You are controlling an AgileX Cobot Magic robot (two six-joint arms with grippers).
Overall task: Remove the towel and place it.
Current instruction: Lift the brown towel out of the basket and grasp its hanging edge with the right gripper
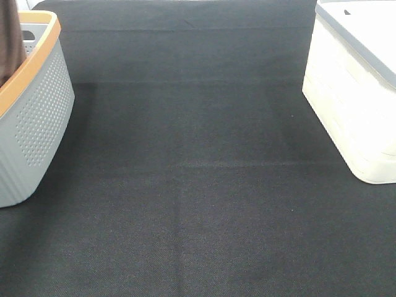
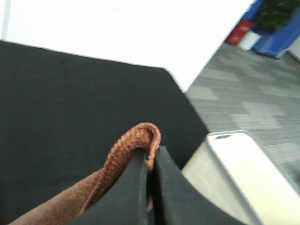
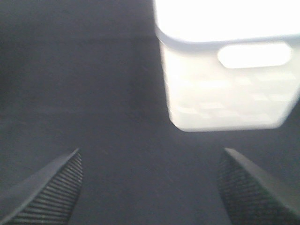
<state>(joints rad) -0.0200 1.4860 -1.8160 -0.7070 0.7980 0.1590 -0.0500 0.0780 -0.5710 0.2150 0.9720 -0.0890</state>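
High view: the towel (image 1: 9, 37) hung at the grey basket (image 1: 37, 117), well across the black mat (image 1: 198, 185) from the white bin (image 1: 352, 99). Left wrist view: the left gripper (image 2: 153, 158) pinched the towel's hem, tilted toward the bin. Right wrist view: the right gripper (image 3: 150, 187) gaped empty, facing the bin.

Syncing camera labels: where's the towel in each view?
Exterior high: the towel at the top-left edge, over the grey basket.
Left wrist: close up, hem pinched in the shut left gripper.
Right wrist: not in view.
Shared landmark: the white bin, in all three.
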